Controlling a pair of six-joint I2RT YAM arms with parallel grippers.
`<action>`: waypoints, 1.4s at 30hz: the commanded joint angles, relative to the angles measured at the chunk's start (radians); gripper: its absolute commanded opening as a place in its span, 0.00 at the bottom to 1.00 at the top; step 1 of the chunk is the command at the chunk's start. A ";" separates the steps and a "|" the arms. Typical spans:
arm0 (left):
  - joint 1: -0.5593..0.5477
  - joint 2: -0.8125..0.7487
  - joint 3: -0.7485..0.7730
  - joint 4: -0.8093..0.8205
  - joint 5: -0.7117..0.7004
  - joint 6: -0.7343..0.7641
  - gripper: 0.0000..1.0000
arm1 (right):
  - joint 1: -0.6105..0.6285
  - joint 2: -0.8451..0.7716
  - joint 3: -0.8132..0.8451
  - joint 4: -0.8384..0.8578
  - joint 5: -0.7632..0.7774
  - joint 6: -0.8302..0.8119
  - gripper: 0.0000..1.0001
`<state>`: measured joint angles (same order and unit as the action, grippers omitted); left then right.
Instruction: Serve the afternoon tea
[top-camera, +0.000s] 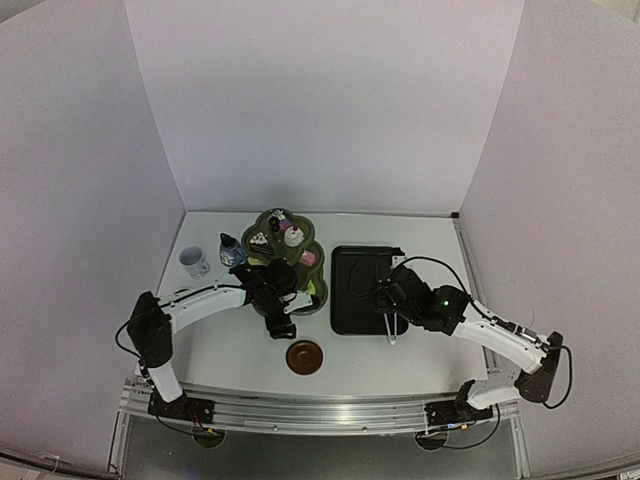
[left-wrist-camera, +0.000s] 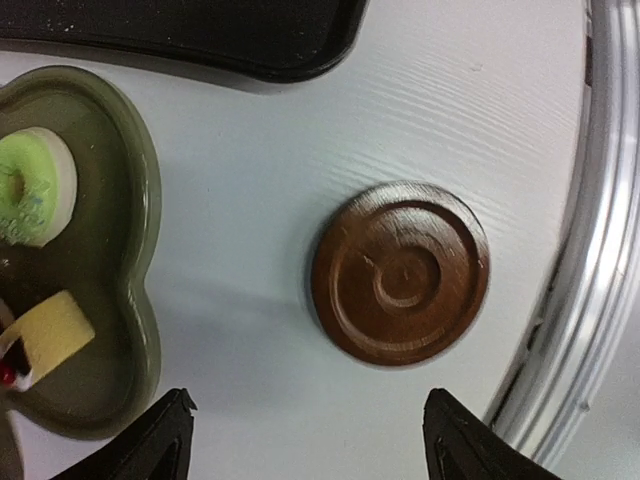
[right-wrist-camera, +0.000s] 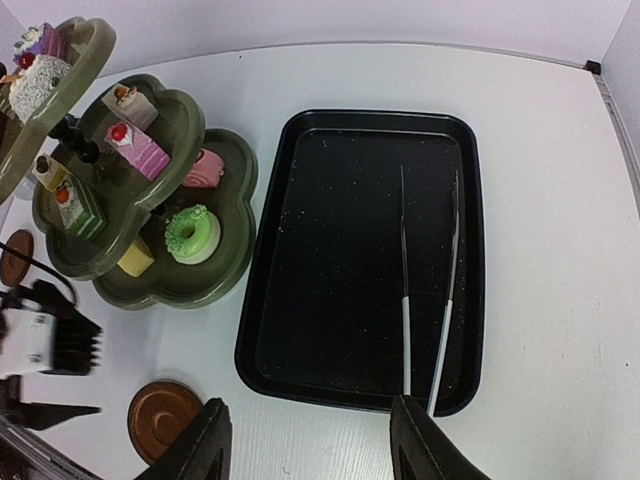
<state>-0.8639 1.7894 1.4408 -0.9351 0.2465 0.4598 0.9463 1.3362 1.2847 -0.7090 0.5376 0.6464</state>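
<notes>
Left claw (left-wrist-camera: 308, 400), released, hovers over the brown round coaster (left-wrist-camera: 400, 275), laid on the worktop (left-wrist-camera: 250, 150) at six o'clock from the olive-green three-tier scalloped stand (left-wrist-camera: 150, 190), presumably as a drink's place; right claw (right-wrist-camera: 308, 403) stands open.

Olive-green stand (right-wrist-camera: 243, 196), brown coaster (left-wrist-camera: 400, 272), black tray (right-wrist-camera: 330, 300)

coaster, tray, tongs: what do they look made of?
Coaster: likely wood, dark brown, satin; turned concentric rings show. Tray: black with pale specks, slight gloss; coated metal or plastic, can't tell. Tongs: thin, pale, shiny strips, probably metal.
</notes>
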 joint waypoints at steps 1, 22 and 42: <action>0.086 -0.324 -0.161 -0.297 0.135 0.227 0.98 | 0.007 0.004 0.050 0.002 -0.017 -0.002 0.53; 0.921 -0.020 -0.169 -0.049 -0.176 0.487 0.99 | 0.007 0.021 0.057 0.003 0.037 -0.039 0.95; 0.907 0.144 -0.219 0.031 -0.201 0.455 0.61 | 0.007 0.043 0.078 0.002 0.006 -0.031 0.96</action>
<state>0.0573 1.9190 1.2514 -0.9077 0.0410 0.9382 0.9482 1.3617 1.3167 -0.7097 0.5502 0.6185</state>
